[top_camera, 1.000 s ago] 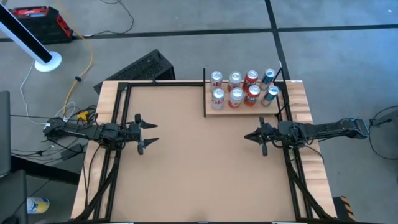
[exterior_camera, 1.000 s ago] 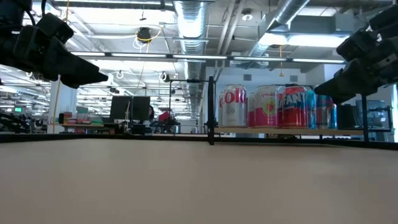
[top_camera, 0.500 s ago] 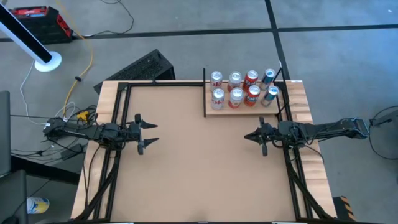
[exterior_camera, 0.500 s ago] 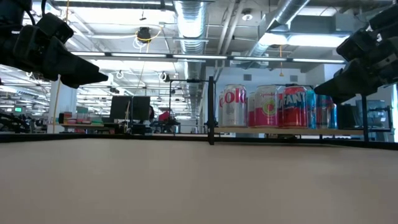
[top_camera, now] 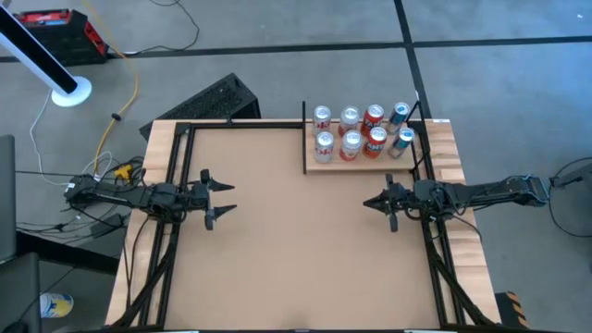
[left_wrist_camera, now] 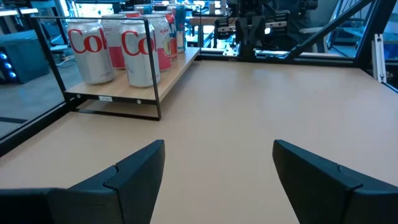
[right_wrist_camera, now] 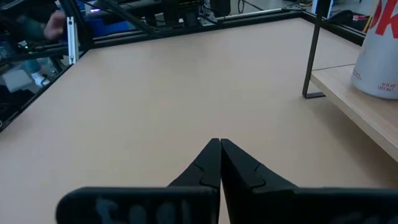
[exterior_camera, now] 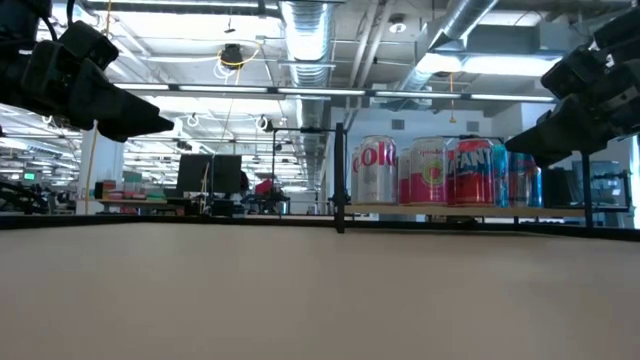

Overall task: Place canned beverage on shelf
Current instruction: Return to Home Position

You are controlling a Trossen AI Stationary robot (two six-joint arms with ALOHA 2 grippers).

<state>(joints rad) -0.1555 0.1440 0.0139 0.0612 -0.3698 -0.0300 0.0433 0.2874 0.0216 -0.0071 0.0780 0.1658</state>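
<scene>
Several cans (top_camera: 363, 130) stand upright in two rows on the shelf (top_camera: 319, 165), a pale wood board with thin black posts at the table's far right; the low view shows the cans (exterior_camera: 430, 172) side by side. My left gripper (top_camera: 222, 199) hangs open over the table's left side with nothing between its fingers (left_wrist_camera: 217, 168). My right gripper (top_camera: 368, 204) hangs shut over the right side, near of the shelf, its fingertips (right_wrist_camera: 219, 149) together and holding nothing. Neither gripper touches a can.
The brown tabletop (top_camera: 296, 250) lies bare between the two grippers. Black frame rails (top_camera: 176, 157) run along the table's left, far and right edges. A black post (right_wrist_camera: 313, 56) of the shelf stands close to my right gripper.
</scene>
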